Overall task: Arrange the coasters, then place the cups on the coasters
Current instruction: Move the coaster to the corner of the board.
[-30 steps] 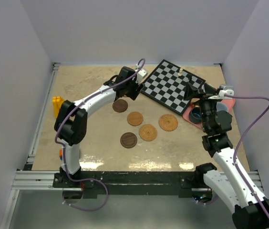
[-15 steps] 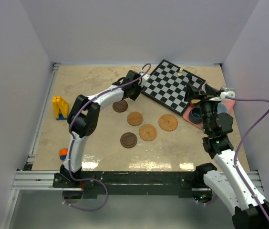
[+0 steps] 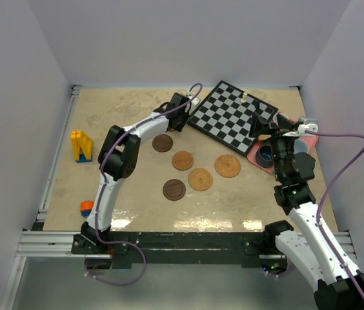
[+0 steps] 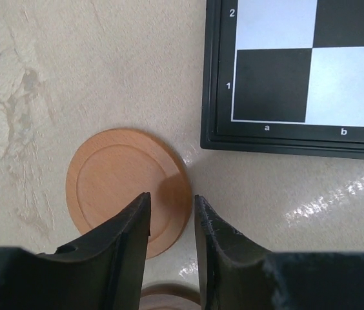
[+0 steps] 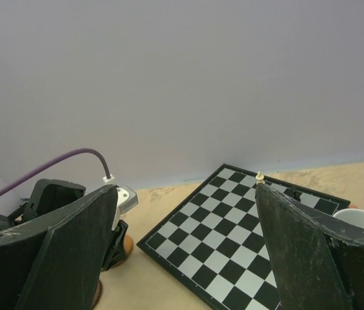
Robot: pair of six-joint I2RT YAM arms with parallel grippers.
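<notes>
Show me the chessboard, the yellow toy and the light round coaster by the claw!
chessboard (image 3: 233, 117), top view, middle of its squares.
yellow toy (image 3: 81, 146), top view, its middle.
light coaster (image 4: 114, 181), left wrist view, its flat centre.

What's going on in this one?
The left gripper is down over a plain tan coaster beside the chessboard corner, jaws narrowly apart across its edge; whether it has a grip is unclear. Five other coasters lie loosely mid-table. The right gripper hangs wide open and empty by the pink tray, where the cups sit. No cup is on a coaster yet.
</notes>
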